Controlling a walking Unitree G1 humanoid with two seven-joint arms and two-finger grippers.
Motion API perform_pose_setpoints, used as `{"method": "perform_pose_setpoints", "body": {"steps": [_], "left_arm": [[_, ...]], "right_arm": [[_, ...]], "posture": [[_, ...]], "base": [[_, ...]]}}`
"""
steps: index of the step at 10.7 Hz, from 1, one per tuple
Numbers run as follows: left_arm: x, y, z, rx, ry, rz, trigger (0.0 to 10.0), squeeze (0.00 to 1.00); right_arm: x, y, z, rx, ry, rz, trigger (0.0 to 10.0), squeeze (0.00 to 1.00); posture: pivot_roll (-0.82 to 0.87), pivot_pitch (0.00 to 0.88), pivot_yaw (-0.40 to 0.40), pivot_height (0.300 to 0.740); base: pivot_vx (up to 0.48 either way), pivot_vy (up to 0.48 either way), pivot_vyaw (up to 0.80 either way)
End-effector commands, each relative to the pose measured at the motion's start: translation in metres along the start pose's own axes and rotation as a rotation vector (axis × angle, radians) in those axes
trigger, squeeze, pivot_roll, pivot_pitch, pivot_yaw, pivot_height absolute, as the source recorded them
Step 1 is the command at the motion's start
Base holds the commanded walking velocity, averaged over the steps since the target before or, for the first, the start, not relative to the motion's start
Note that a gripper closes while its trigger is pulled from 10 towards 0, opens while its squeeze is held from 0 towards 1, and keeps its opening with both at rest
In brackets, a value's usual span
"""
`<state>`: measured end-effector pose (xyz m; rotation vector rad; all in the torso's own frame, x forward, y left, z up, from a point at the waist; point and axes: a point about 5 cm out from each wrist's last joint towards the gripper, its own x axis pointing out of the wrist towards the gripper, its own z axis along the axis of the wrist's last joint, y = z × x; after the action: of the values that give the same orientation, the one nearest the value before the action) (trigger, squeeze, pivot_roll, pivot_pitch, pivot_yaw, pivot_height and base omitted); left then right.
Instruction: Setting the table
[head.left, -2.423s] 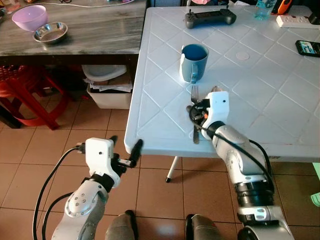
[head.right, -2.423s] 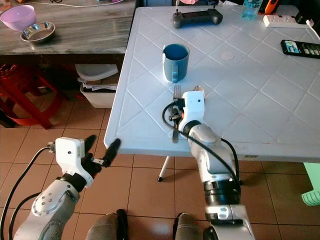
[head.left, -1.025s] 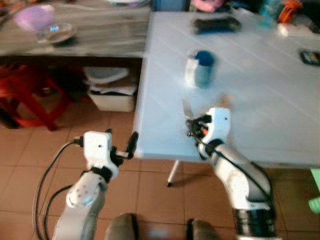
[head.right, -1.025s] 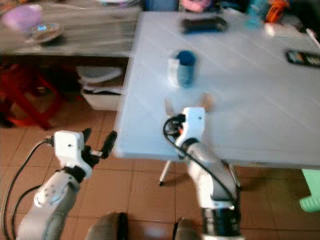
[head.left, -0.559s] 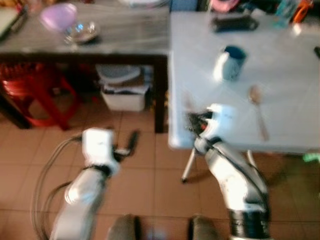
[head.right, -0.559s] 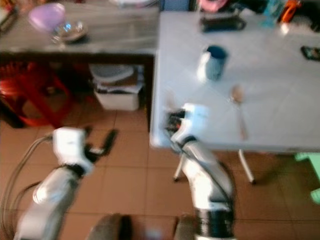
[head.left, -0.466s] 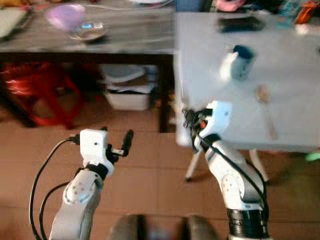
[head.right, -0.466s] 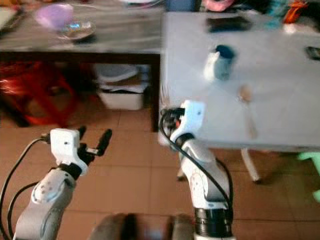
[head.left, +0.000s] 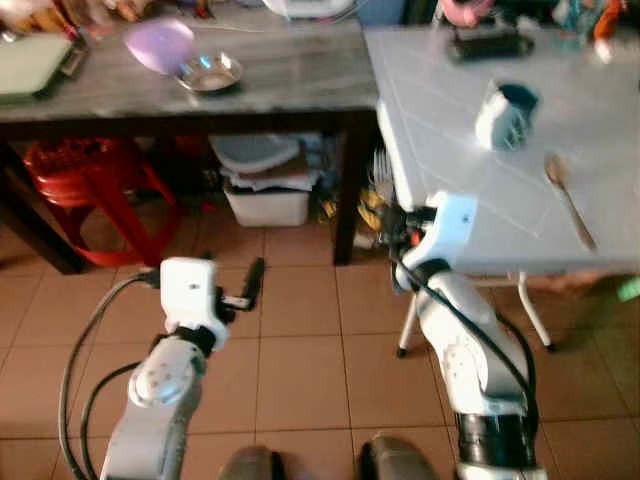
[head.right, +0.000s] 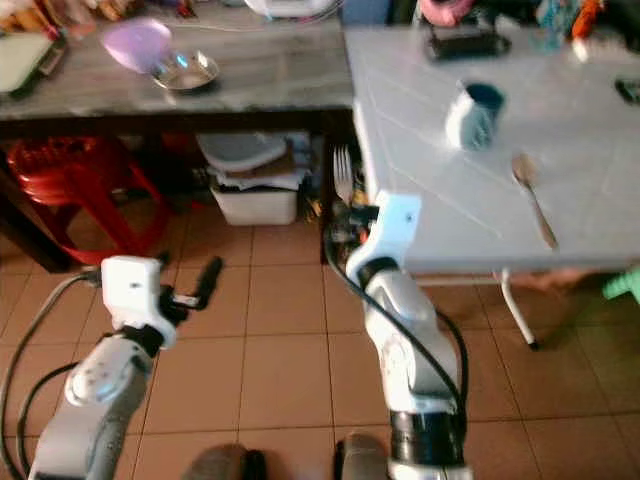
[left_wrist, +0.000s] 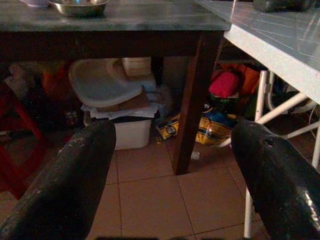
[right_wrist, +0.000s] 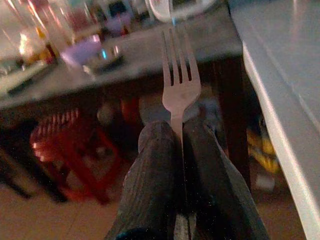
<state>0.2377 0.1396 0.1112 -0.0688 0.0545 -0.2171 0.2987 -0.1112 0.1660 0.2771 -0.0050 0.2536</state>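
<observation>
A silver fork (right_wrist: 180, 82) is held nearly level with its tines pointing ahead, and my right gripper (right_wrist: 180, 137) is shut on its handle. In the right eye view the fork (head.right: 342, 172) hangs over the tiled floor, just off the left edge of the white table (head.left: 450, 160). A blue mug (head.left: 505, 110) and a spoon (head.left: 568, 195) rest on that table. My left gripper (left_wrist: 170, 150) is open and empty, out over the floor and facing the space under the grey table (head.left: 280, 85).
A purple bowl (head.left: 160, 45) and a steel bowl (head.left: 210, 72) sit on the grey table. Under it are a white bin (head.left: 265, 195) with papers and a red stool (head.left: 85, 185). A black controller (head.left: 490, 42) lies far back on the white table.
The camera has swung left and pulled back. The fork, which lay on the white table beside the spoon, now rides in my right gripper off the table's left edge.
</observation>
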Motion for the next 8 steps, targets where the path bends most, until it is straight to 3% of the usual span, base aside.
{"method": "perform_pose_setpoints", "body": {"steps": [1, 8], "left_arm": [[0.0036, -0.0057, 0.0006, 0.003, -0.004, -0.024, 10.0, 0.0], [0.0077, -0.0068, 0.0009, 0.003, -0.017, -0.027, 10.0, 0.0]], "right_arm": [[-0.0021, -0.0084, -0.0019, -0.009, 0.003, -0.037, 0.0, 0.0], [0.0028, -0.0105, -0.0003, -0.031, -0.023, -0.051, 0.0, 0.0]], "posture": [[-0.02, 0.118, 0.044, 0.74], [-0.03, 0.111, 0.046, 0.74]], "base": [[0.461, 0.0, 0.0], [0.477, 0.0, 0.0]]}}
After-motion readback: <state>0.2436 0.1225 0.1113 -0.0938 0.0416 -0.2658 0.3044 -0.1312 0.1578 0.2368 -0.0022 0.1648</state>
